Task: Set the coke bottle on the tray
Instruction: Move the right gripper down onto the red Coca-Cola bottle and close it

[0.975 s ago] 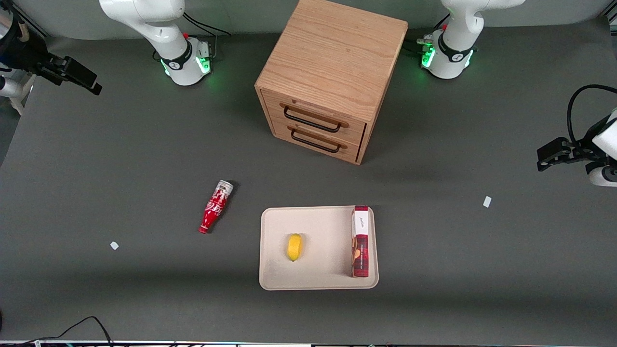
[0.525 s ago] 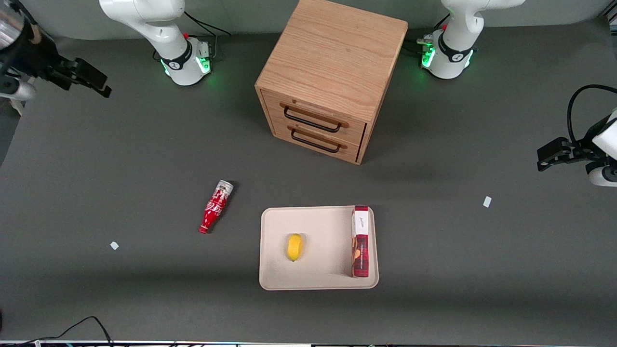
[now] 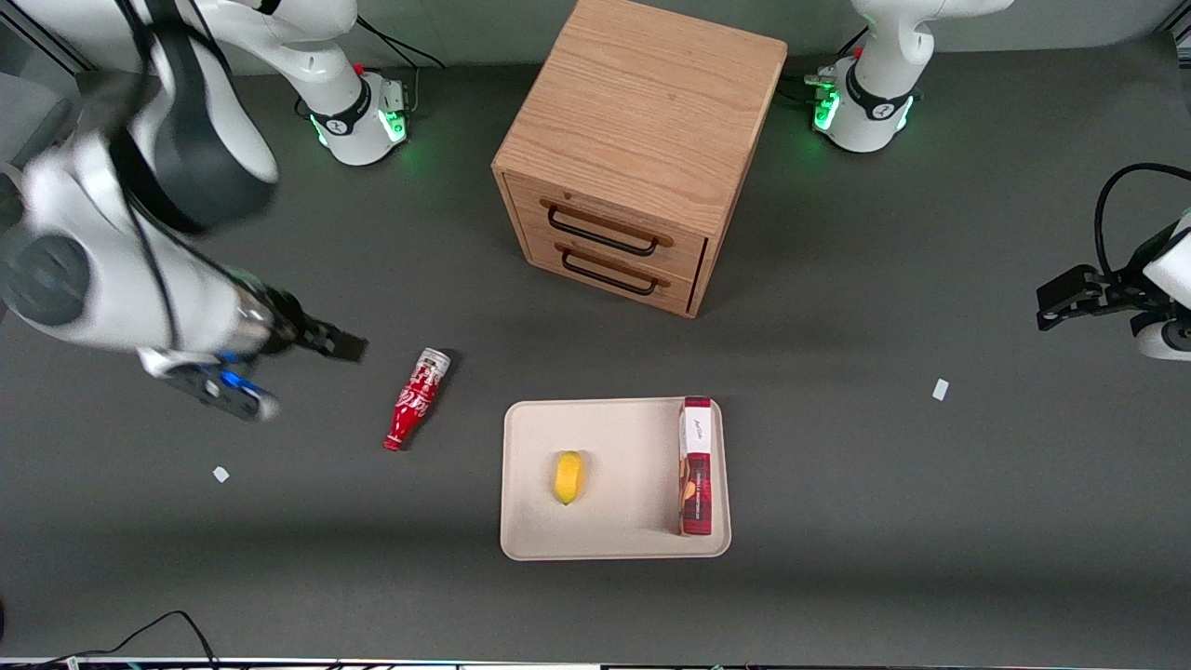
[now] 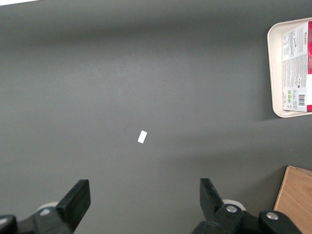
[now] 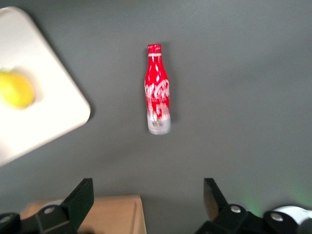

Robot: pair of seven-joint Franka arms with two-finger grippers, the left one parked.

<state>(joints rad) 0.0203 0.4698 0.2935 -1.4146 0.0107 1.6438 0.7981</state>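
Note:
The coke bottle (image 3: 415,398) lies on its side on the grey table, silver base toward the drawer unit, red neck toward the front camera. It also shows in the right wrist view (image 5: 157,91). The cream tray (image 3: 530,535) sits beside it, toward the parked arm's end; its corner shows in the right wrist view (image 5: 58,122). My gripper (image 3: 346,348) hangs above the table beside the bottle's base end, toward the working arm's end, apart from it. Its fingers (image 5: 83,197) stand wide open and empty.
A yellow lemon (image 3: 568,476) and a red-and-white box (image 3: 695,465) lie on the tray. A wooden two-drawer unit (image 3: 633,154) stands farther from the front camera than the tray. Small white scraps (image 3: 220,475) (image 3: 940,389) lie on the table.
The right arm has swung in from the table's working-arm edge and come toward the front camera; its gripper now sits close to the bottle's base end. The bottle and tray have not moved.

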